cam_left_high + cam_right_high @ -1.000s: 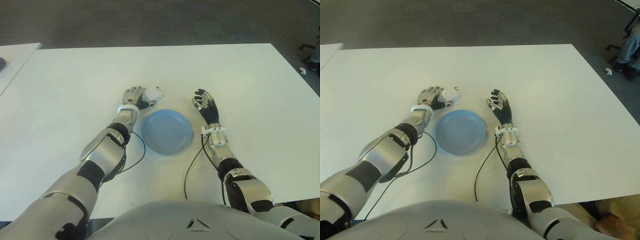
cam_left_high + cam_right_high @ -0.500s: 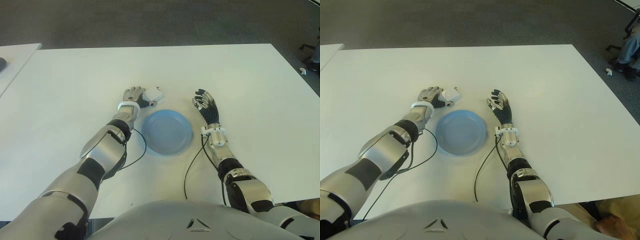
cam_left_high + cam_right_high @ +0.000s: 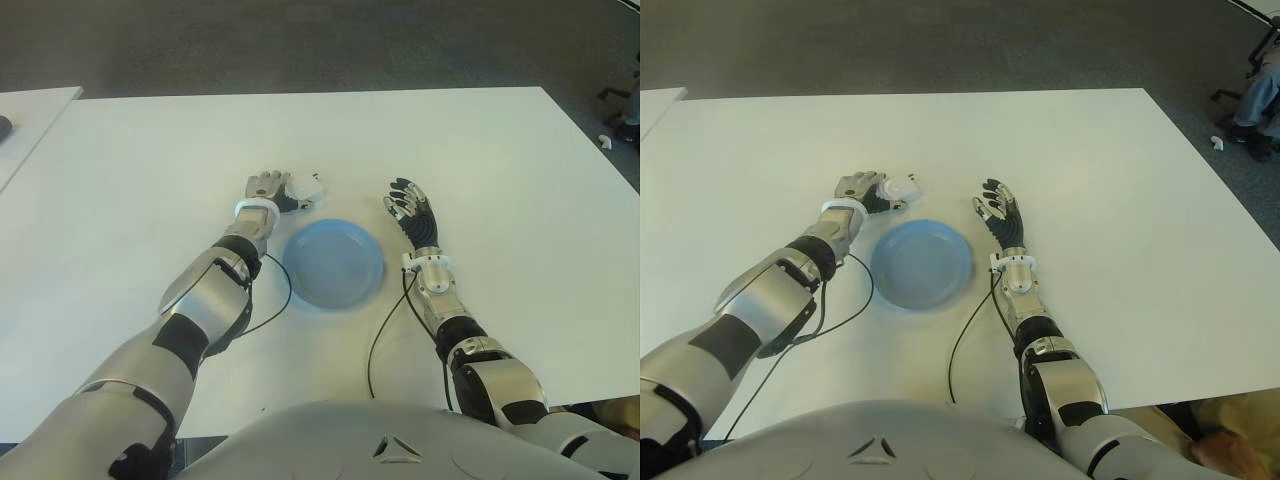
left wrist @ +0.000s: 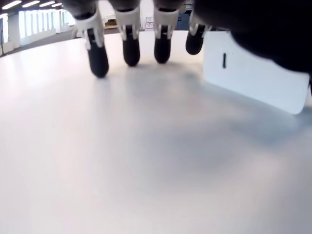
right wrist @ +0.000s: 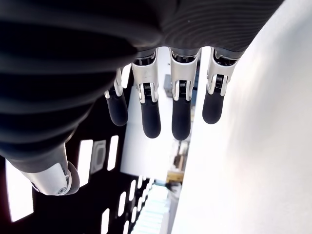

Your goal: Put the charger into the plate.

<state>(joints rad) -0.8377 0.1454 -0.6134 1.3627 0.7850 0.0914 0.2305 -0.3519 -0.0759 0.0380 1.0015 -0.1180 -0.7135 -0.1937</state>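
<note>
The white charger (image 3: 307,186) lies on the white table (image 3: 480,160), just beyond the far left rim of the blue plate (image 3: 333,262). My left hand (image 3: 268,188) is beside the charger, on its left, with the thumb side against it. In the left wrist view the fingers (image 4: 130,48) reach out straight with their tips on the table. There the charger (image 4: 253,78) stands to one side of them, outside their grasp. The plate holds nothing. My right hand (image 3: 411,207) shows to the right of the plate, fingers (image 5: 151,117) spread and holding nothing.
Black cables (image 3: 378,340) run from both wrists back over the table on either side of the plate. A second white table (image 3: 25,110) stands at the far left with a dark object (image 3: 4,125) on it. Dark floor lies beyond the far edge.
My left hand has started to close its fingers beside the charger, and the charger has turned slightly. The right hand and plate have not moved.
</note>
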